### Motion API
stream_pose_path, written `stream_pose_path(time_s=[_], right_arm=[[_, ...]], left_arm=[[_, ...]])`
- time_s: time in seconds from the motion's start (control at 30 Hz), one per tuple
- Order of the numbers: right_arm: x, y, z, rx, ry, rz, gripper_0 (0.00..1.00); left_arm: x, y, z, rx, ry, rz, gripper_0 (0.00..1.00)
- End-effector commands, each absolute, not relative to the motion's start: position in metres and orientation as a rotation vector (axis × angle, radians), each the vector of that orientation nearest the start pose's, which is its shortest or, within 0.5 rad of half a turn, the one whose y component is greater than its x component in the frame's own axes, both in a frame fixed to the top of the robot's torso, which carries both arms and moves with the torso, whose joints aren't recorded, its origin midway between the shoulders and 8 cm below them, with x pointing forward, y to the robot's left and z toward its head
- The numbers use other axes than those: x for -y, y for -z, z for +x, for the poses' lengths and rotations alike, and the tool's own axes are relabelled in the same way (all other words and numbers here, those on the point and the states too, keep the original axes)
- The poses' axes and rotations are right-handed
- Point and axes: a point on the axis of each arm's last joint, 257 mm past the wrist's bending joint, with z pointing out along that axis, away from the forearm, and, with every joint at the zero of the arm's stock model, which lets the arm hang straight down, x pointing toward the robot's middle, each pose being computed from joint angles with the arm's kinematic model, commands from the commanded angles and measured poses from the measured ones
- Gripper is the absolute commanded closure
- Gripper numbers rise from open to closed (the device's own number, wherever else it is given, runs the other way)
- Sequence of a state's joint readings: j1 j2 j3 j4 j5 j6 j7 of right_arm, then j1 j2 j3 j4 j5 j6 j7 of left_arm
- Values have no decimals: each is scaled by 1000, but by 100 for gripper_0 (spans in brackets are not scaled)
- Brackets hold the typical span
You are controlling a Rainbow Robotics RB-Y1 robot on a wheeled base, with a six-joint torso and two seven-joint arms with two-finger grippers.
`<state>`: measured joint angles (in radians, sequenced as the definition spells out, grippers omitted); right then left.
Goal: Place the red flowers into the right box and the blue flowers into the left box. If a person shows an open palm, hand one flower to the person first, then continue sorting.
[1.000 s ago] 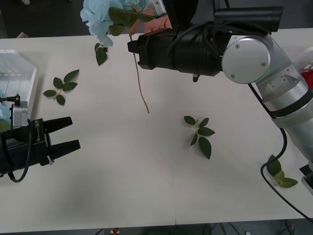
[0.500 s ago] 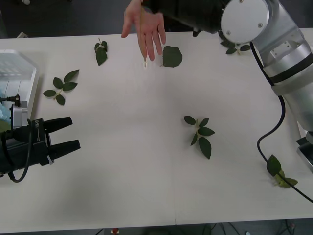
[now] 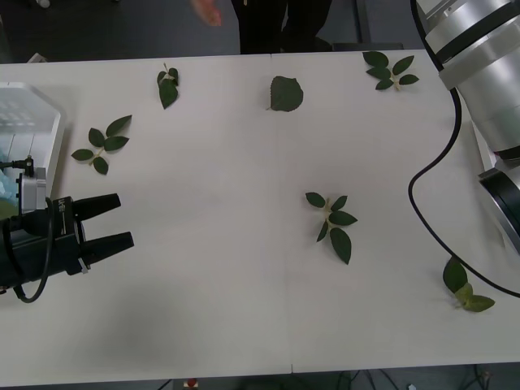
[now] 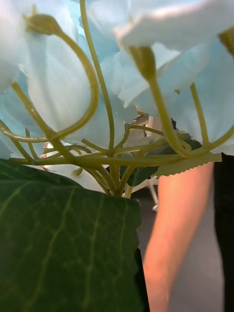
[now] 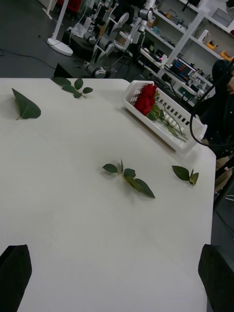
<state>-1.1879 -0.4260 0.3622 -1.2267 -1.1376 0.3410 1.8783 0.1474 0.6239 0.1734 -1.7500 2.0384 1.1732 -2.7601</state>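
Observation:
A blue flower (image 4: 63, 92) with pale petals, green stalks and a broad leaf (image 4: 63, 243) hangs right against my right wrist camera, held in my right gripper. My right arm (image 3: 479, 49) is raised past the table's far right corner. A person's forearm (image 4: 175, 229) stands just behind the flower, and a hand (image 3: 207, 12) shows beyond the far edge. Red flowers (image 5: 146, 100) lie in the right box (image 5: 180, 129). The left box (image 3: 36, 122) sits at the table's left edge. My left gripper (image 3: 110, 223) rests open and empty near it.
Loose green leaf sprigs lie about the table: one in the middle (image 3: 333, 223), one near the left box (image 3: 101, 146), several along the far edge (image 3: 284, 93), one at the front right (image 3: 463, 288). A black cable (image 3: 426, 195) loops over the right side.
My right arm has risen out of the front view with the blue flower. The person's open hand has drawn back from over the table. My left gripper has stayed put.

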Motion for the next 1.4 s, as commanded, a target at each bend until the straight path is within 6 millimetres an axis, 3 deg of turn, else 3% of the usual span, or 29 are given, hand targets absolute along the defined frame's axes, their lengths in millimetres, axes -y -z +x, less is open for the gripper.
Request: stream_pose_path(time_s=[0.03, 0.73, 0.8, 0.93, 1.07, 1.4], right_arm=[[-56, -238, 624, -1145, -560, -581, 100], [-57, -242, 621, -1135, -588, -564, 98], [-57, -243, 620, -1139, -607, -558, 53], [-61, -246, 614, -1150, -707, -527, 11], [-62, -247, 612, -1149, -734, -522, 0], [-53, -245, 613, -1175, -754, -528, 0]], left_arm=[[-190, 162, 365, -1619, 1012, 699, 0], [-190, 162, 365, -1619, 1012, 699, 0], [-190, 162, 365, -1619, 1012, 699, 0], [-190, 162, 365, -1619, 1012, 699, 0], [-190, 162, 365, -1619, 1012, 699, 0], [-190, 162, 365, -1619, 1012, 699, 0]])
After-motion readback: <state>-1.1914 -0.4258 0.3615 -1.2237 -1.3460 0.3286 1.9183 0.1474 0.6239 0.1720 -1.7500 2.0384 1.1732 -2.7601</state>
